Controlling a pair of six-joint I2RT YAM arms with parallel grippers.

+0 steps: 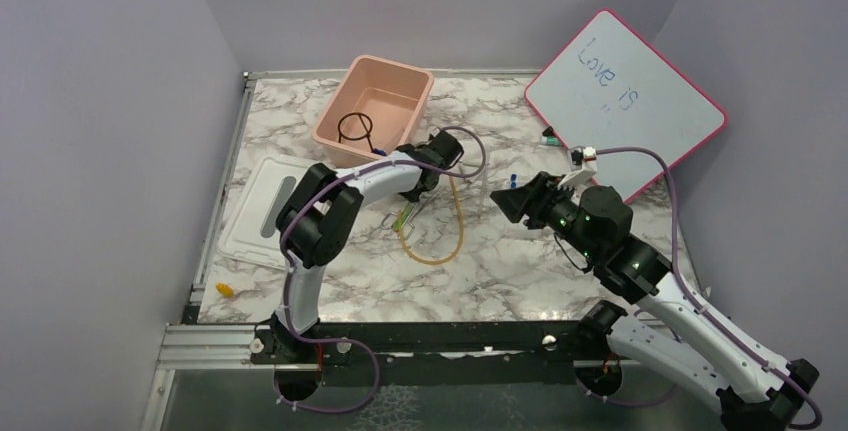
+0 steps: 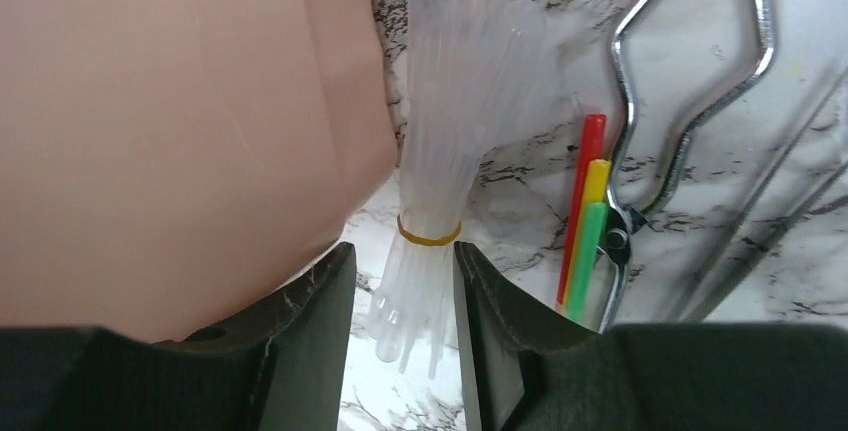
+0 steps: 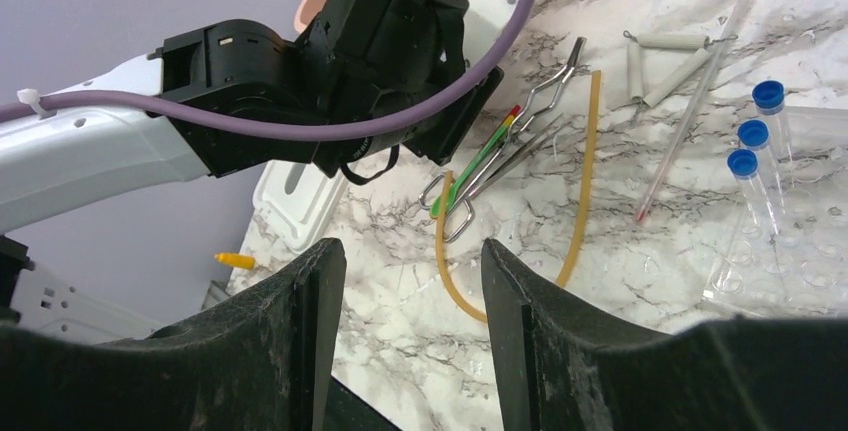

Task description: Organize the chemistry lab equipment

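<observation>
- Now spotting a pipette bundle [image 2: 440, 151] flat on the marble, just beside the tub [image 2: 180, 131] at its 9 o'clock, with tongs [image 2: 615, 236] and coloured sticks [image 2: 585, 221] at 3 o'clock.
- Straddling the bundle's thin end with the left gripper [image 2: 402, 281], jaws partway apart, nothing pinched yet.
- Hanging the right gripper [image 3: 412, 251] half open and empty, at 3 o'clock of the left one in the top view, near the tube [image 3: 580, 181].
- Judging the bundle light, soft, slick plastic, likely to squash or splay under a hard squeeze.
- Best taken at the yellow band [image 2: 428, 238], where bound tight; gently, minding the tub wall.
</observation>
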